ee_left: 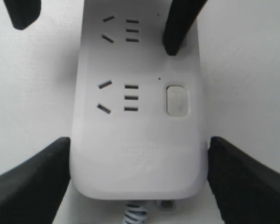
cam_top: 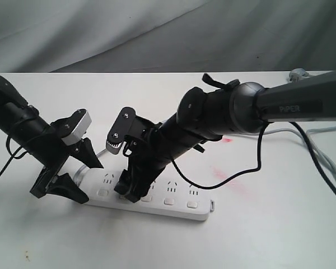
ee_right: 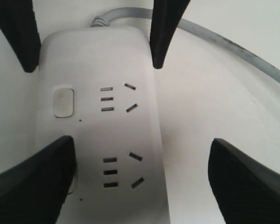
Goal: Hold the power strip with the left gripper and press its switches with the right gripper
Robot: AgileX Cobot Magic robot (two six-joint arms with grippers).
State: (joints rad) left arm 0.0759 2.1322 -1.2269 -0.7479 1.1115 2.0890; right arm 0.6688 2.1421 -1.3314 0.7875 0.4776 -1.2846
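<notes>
The white power strip [cam_top: 179, 193] lies flat on the white table. My left gripper [cam_top: 83, 176] straddles its cable end, and both black fingers touch the strip's long sides [ee_left: 139, 182], so it is shut on the strip. The first switch [ee_left: 176, 100] shows uncovered beside its socket group. My right gripper [cam_top: 130, 190] stands open over the second socket group [ee_right: 140, 182]. One of its fingers [ee_left: 177, 28] rests on the second switch and hides most of it; the other finger [ee_right: 247, 182] hangs over bare table beside the strip. Three more switches [cam_top: 169, 200] run toward the far end. The grey cable [ee_right: 224, 42] curves away.
A black cable [cam_top: 241, 174] from the right arm loops down onto the table behind the strip. Grey cables [cam_top: 325, 157] lie along the right side. A pink smear [cam_top: 229, 174] marks the table. A grey cloth [cam_top: 157, 33] hangs behind.
</notes>
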